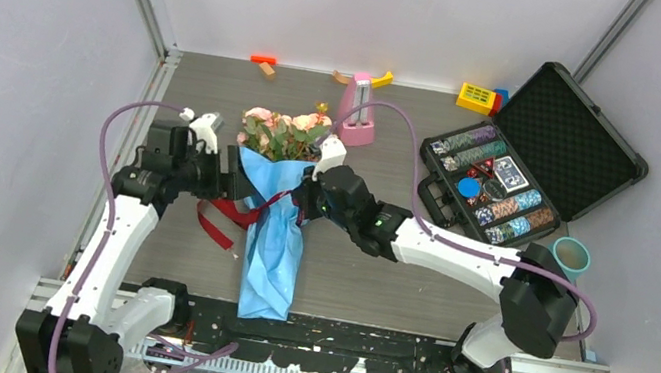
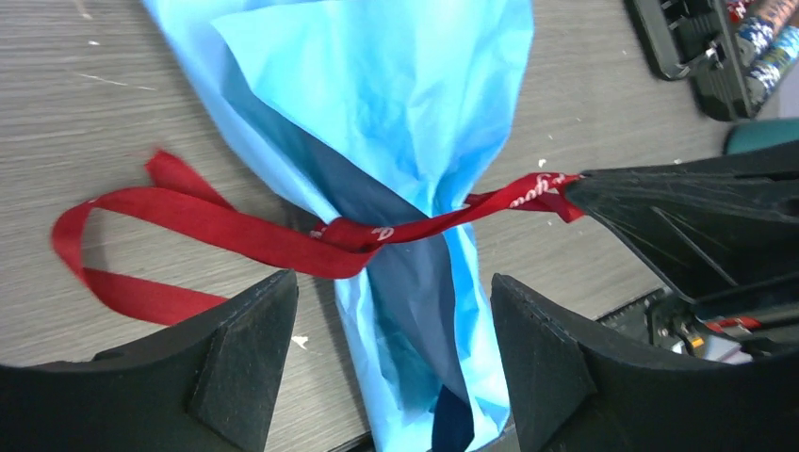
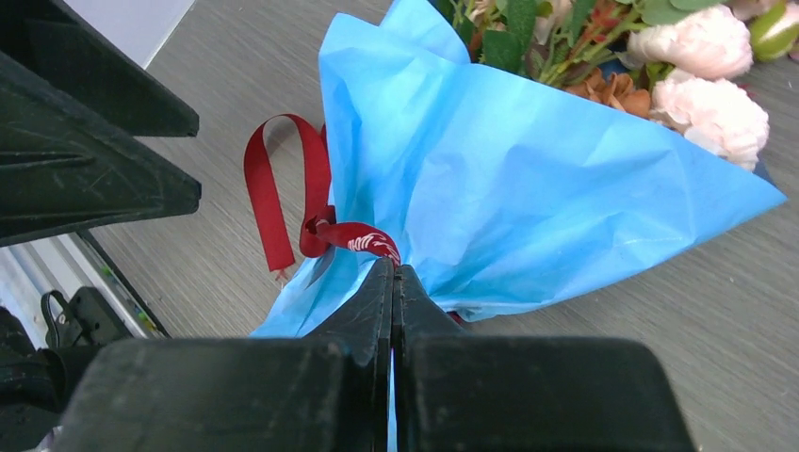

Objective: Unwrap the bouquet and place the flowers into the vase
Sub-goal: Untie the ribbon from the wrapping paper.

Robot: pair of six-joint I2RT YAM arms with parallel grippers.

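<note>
1. Bouquet [image 1: 277,208] of pink and peach roses lay flat on the grey wood-grain worktop [image 1: 372,275] in the overhead view. Its roses [image 1: 283,133] pointed toward the far wall, and the narrow end of its blue paper cone [image 1: 274,268] pointed toward the arm bases. A dark red ribbon [image 1: 218,218] trailed from the cone's waist to the left. The left gripper [image 1: 241,182] sat at the cone's left side and the right gripper [image 1: 305,194] at its right side. The plain teal cylindrical vase [image 1: 570,255] stood upright well apart at the right, just beside an open black case of poker chips [image 1: 511,176]. A pink tapered metronome-shaped object [image 1: 357,110] stood behind the roses.
2. In the left wrist view, the left gripper's jaws were spread wide and held nothing. Its black fingers [image 2: 245,358] stood on either side of the cone's narrow part, apart from the paper. The ribbon circled the waist. One loop lay slack on the worktop, and the other end ran taut into the tip of the right gripper.
3. In the right wrist view, the right gripper's jaws were pressed fully together, with the ribbon pinched at their tips, close against the cone's waist. Roses and green leaves showed at the cone's wide mouth.
</note>
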